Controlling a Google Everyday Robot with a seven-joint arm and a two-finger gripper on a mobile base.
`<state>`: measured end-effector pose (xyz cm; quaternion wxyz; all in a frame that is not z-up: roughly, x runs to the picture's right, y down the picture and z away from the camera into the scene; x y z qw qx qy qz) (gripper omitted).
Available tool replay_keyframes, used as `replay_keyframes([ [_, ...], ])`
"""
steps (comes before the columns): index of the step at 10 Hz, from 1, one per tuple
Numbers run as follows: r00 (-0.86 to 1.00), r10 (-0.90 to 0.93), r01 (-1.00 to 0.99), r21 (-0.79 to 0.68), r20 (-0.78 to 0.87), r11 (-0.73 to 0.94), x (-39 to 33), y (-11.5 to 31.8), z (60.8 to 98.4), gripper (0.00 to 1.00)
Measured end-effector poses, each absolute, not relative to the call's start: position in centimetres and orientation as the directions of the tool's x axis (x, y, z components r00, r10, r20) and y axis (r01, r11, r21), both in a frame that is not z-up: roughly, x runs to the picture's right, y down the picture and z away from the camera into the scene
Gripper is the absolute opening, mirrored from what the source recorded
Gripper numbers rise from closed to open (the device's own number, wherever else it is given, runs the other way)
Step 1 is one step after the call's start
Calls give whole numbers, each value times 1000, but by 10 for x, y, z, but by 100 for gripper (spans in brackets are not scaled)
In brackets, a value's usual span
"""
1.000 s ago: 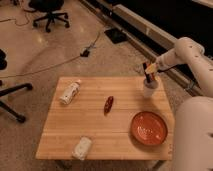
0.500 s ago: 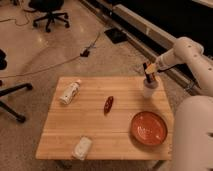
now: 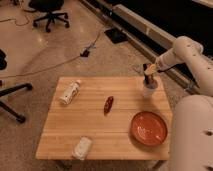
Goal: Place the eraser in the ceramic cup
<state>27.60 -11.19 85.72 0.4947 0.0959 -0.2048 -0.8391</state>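
A white ceramic cup (image 3: 149,89) stands near the far right edge of the wooden table (image 3: 100,125). My gripper (image 3: 149,72) hangs tilted above the cup, its tip well over the rim. A dark piece, perhaps the eraser, shows right at the cup's mouth; I cannot tell whether it is held or lying in the cup. The white arm reaches in from the right.
A red-orange plate (image 3: 148,127) lies at the front right. A small red object (image 3: 108,104) lies mid-table. A white bottle (image 3: 70,92) lies at the left, a white packet (image 3: 82,148) at the front edge. An office chair (image 3: 50,12) and floor cables are behind.
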Motion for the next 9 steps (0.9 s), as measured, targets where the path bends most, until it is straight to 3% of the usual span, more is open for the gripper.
replay_keyframes([
  [9,-524,-852,776,424,19,-468,275,-116,853,80],
])
